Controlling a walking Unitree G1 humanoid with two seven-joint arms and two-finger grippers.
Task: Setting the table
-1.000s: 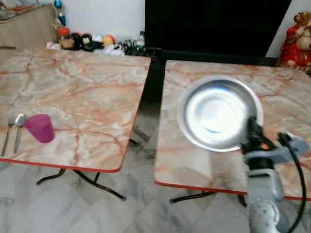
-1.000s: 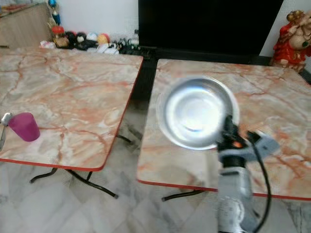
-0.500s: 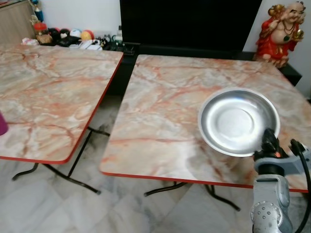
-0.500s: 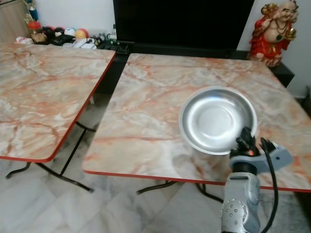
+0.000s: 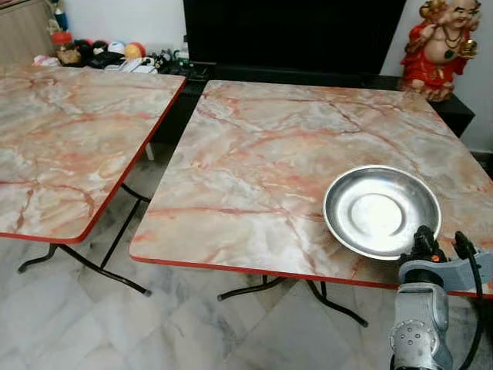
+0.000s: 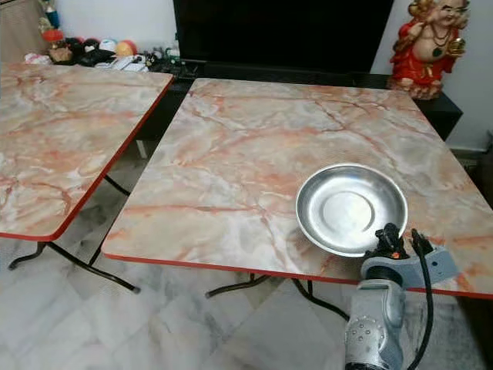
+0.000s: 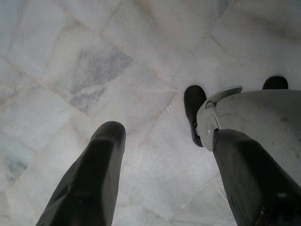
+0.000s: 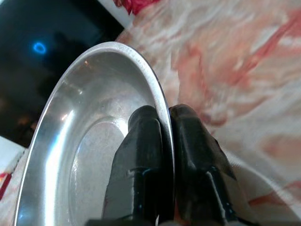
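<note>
A round steel plate hangs low over the near right part of the right-hand marble table. My right gripper is shut on the plate's near rim; in the right wrist view the two black fingers pinch the thin rim of the steel plate from either side. My left gripper hangs open over the marble floor, with nothing between its fingers, beside my own wheeled base.
A second marble table stands to the left, with a gap between the two. Behind them are a black TV, a red figurine at back right, and several small toys at back left. Table legs stand on the marble floor.
The camera has swung right, so the pink cup on the left table has slid out of view. The plate in my right gripper has come lower and nearer the table's front right.
</note>
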